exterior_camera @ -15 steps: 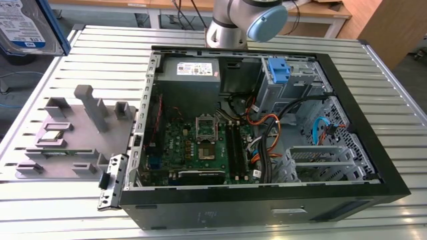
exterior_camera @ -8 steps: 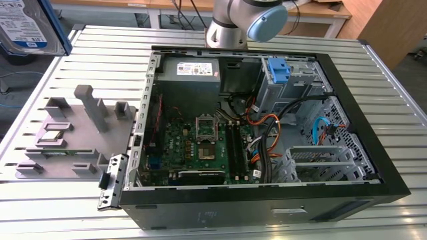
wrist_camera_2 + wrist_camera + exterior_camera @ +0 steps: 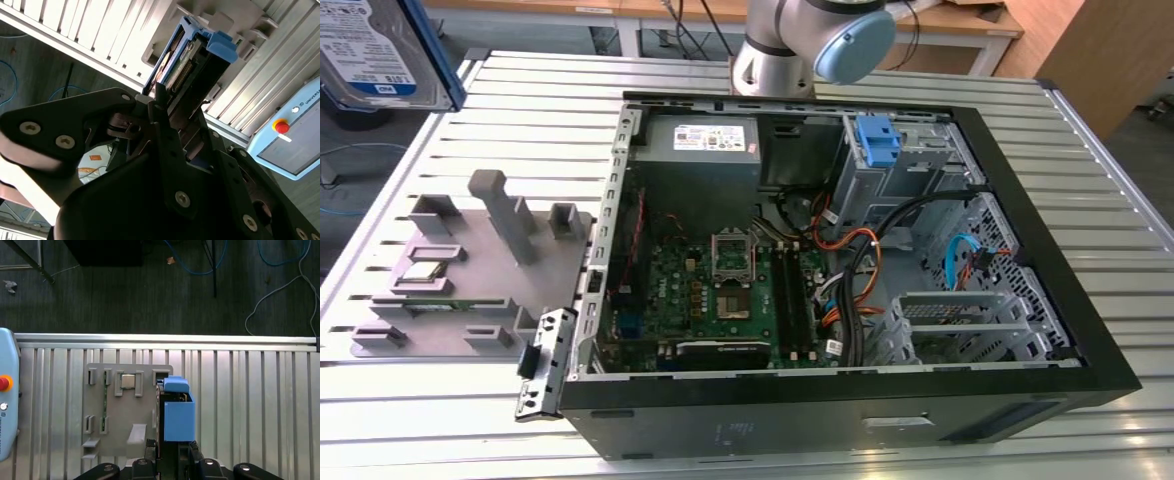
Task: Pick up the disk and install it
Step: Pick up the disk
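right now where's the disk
The disk is held off the table in the gripper, at the exterior view's top left, above the edge of the grey fixture plate, away from the open computer case.

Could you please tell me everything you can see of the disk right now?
The disk is a flat silver-grey drive with a blue-and-white label and blue plastic side rails. The tool is shut on it, holding it on edge in the air above the grey fixture plate on the slatted table.

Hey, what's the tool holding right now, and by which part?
The disk, pinched across its flat faces at the end nearest the tool.
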Motion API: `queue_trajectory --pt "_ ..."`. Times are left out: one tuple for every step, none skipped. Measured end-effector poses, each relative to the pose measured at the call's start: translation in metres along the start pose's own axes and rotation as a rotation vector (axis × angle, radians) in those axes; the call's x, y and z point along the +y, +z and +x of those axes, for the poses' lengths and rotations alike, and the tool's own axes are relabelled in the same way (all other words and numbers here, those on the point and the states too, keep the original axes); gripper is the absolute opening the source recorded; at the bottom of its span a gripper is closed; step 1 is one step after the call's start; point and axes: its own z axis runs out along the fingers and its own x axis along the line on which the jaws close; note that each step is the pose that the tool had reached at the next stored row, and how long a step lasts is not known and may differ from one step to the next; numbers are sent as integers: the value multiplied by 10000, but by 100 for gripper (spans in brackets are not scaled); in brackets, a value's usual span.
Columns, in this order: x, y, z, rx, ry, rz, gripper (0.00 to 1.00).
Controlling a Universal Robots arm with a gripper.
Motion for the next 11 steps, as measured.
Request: queue_trajectory --pt "-5 0 0 0 0 0 35" --pt "-11 0 1 0 0 0 35" --pt "-20 -1 0 0 0 0 35" --pt "-29 -1 0 0 0 -1 35" --pt "-42 -1 0 0 0 1 35" --pt "-55 -2 0 0 0 0 35" --pt "-71 -2 0 0 0 0 35" --pt "-88 -3 0 0 1 1 35" --pt "-107 -3 -1 0 1 0 35" --pt "-127 -5 -1 1 1 -1 35" --pt "-148 -5 -1 1 1 0 35"
